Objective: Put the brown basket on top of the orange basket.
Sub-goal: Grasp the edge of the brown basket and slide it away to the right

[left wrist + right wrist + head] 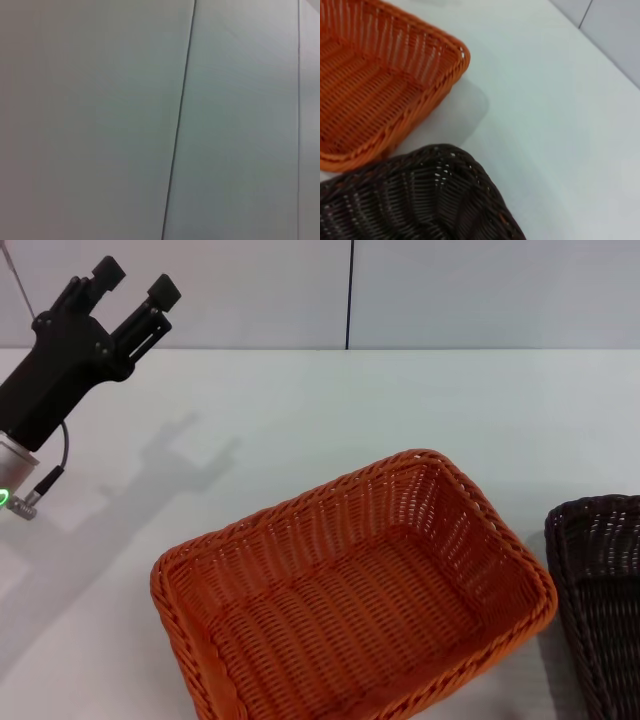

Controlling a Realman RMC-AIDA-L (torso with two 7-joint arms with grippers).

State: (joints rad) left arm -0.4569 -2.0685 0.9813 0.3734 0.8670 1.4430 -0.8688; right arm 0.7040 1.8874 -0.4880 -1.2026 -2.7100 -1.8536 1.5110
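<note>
Nearest, the brown basket [415,200] could be snagged on the orange basket [350,600] rim beside it; left gripper [135,300] is held raised, spread and empty; right gripper's state cannot be told

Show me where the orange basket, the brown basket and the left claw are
orange basket [330,600], head view, on its woven floor.
brown basket [420,200], right wrist view, on its inner weave near the rim.
left claw [135,295], head view, midway between its open fingertips, raised over the table's far left.

black left gripper [135,302], silver wrist, green light
</note>
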